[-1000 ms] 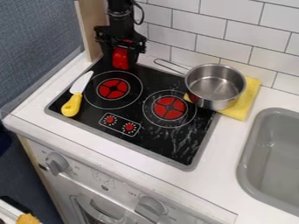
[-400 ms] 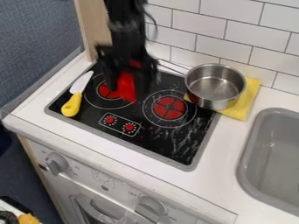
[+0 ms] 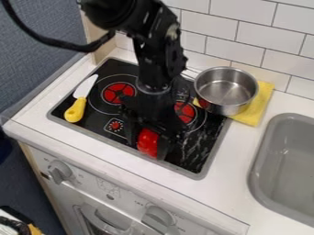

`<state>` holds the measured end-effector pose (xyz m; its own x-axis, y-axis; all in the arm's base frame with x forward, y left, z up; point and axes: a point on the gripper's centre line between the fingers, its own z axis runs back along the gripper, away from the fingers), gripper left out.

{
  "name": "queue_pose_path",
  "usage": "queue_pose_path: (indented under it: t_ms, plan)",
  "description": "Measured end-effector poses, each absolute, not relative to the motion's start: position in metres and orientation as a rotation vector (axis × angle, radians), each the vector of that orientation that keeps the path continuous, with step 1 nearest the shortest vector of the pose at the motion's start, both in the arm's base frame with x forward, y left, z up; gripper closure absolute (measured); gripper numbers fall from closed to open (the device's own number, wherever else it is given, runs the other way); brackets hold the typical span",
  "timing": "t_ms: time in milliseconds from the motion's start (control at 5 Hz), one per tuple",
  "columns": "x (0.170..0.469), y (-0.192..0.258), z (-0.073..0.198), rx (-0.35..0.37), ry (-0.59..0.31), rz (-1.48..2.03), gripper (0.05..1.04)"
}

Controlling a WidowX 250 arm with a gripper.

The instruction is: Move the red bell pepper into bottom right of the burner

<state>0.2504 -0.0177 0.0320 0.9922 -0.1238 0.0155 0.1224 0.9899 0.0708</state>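
My black gripper (image 3: 149, 143) hangs over the front part of the black stove top, near its front edge and right of the left control knob. It is shut on the red bell pepper (image 3: 147, 142), whose lower part shows between the fingers. Whether the pepper touches the stove surface I cannot tell. Under and behind the arm lies the burner plate (image 3: 199, 158), with one red ring at its left and another partly covered by the arm at its right.
A yellow-handled knife (image 3: 76, 109) lies along the stove's left edge. The metal pot (image 3: 228, 109) stands at the back right, partly on a yellow cloth (image 3: 262, 103). Farther right is the grey sink (image 3: 262, 158); a tiled wall runs behind.
From the back left of the stove, the gripper has come forward and to the right, carrying the red bell pepper to the front part of the stove top.
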Motion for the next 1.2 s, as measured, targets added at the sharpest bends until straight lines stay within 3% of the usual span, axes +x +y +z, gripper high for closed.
queue_pose_path:
  t_ms: [600, 800, 1000, 1200]
  plan:
    - [0.245, -0.049, 0.025, 0.021, -0.099, -0.137, 0.310]
    - [0.246, -0.050, 0.023, 0.014, -0.106, -0.162, 0.246]
    - [0.246, -0.044, 0.030, 0.027, -0.114, -0.176, 0.063]
    - [0.249, -0.038, 0.052, 0.055, -0.158, -0.154, 0.073]
